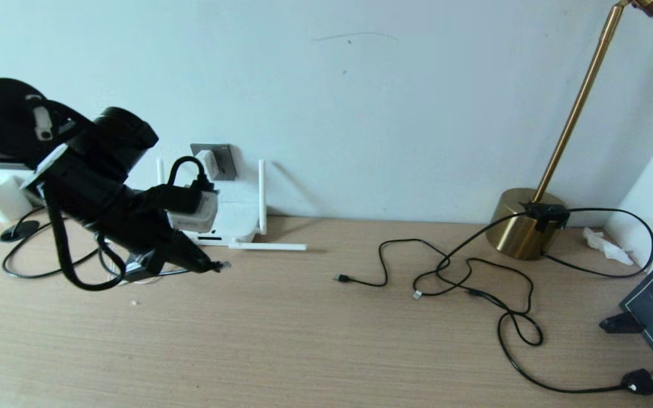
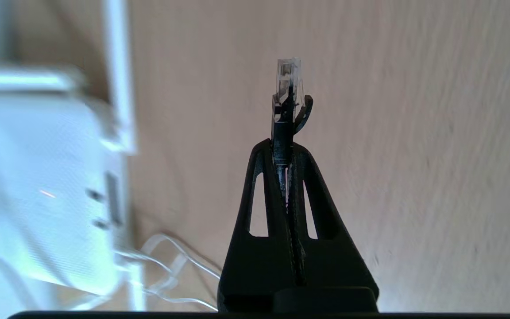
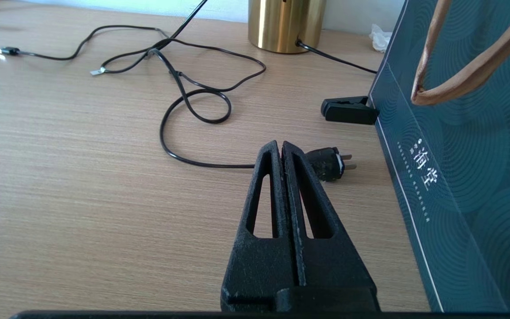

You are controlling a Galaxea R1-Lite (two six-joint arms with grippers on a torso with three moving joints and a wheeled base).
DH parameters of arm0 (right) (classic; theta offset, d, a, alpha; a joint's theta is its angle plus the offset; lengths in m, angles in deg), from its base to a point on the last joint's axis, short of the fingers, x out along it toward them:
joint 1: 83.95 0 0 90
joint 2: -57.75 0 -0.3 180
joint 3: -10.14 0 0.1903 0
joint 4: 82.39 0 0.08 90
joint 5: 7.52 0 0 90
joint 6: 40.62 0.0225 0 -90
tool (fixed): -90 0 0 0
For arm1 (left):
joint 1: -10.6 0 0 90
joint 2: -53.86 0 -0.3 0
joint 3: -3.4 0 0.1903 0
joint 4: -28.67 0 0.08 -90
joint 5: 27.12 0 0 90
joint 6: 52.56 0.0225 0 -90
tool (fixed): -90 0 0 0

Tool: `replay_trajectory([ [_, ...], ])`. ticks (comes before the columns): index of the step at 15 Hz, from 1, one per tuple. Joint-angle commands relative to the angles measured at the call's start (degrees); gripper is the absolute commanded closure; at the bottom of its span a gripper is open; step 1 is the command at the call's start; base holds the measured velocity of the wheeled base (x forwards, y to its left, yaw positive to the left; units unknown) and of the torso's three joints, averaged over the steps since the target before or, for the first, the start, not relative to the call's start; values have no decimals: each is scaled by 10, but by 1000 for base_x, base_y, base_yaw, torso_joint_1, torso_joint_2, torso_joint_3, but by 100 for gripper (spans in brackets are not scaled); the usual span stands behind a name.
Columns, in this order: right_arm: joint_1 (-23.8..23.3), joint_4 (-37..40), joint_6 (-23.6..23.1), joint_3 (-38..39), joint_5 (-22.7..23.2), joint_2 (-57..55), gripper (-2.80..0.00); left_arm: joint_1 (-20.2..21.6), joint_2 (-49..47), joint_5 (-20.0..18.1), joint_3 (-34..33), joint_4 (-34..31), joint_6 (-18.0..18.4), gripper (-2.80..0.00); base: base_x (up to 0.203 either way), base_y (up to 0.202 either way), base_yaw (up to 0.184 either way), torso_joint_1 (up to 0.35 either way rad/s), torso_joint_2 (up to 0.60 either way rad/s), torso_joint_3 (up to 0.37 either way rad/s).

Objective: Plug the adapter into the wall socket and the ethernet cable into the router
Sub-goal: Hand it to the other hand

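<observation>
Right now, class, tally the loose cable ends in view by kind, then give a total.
ethernet cable plug, gripped in the left hand: 1
USB-style tips: 2
two-pin mains plug: 1
Total: 4

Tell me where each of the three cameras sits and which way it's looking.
Head: high on the robot, facing down at the desk and wall; left arm shows.
Left wrist: behind the left gripper, shut on the ethernet cable, router beside.
Right wrist: behind the shut right gripper, low over the desk, facing the brass lamp base.
Shared: head and right wrist both show the lamp base.
</observation>
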Motion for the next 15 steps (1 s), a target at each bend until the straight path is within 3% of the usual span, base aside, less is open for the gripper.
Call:
replay_trajectory([
  [1, 0, 0, -11, 5, 3, 0, 0, -58, -10, 4, 64, -1, -38, 0, 0, 0, 0, 0, 0, 0],
  [3, 0, 1, -9, -29, 24, -22, 0, -114, -35, 22, 117, 5, -81, 0, 0, 0, 0, 0, 0, 0],
  [5, -2, 5, 25, -98, 84, -106, 0, -136, -52, 35, 122, 72, -121, 0, 0, 0, 0, 0, 0, 0],
  [8, -3, 19, 87, -195, 210, -308, 0, -151, -54, 36, 119, 91, -124, 0, 0, 0, 0, 0, 0, 0],
  [10, 4, 25, 125, -258, 329, -469, 0, -158, -40, 36, 109, 92, -123, 0, 0, 0, 0, 0, 0, 0],
  [12, 37, 25, 164, -316, 397, -597, 0, -174, -22, 39, 97, 92, -121, 0, 0, 0, 0, 0, 0, 0],
  [15, 134, -20, 262, -421, 467, -748, 0, -226, 6, 77, 89, 92, -122, 0, 0, 0, 0, 0, 0, 0],
])
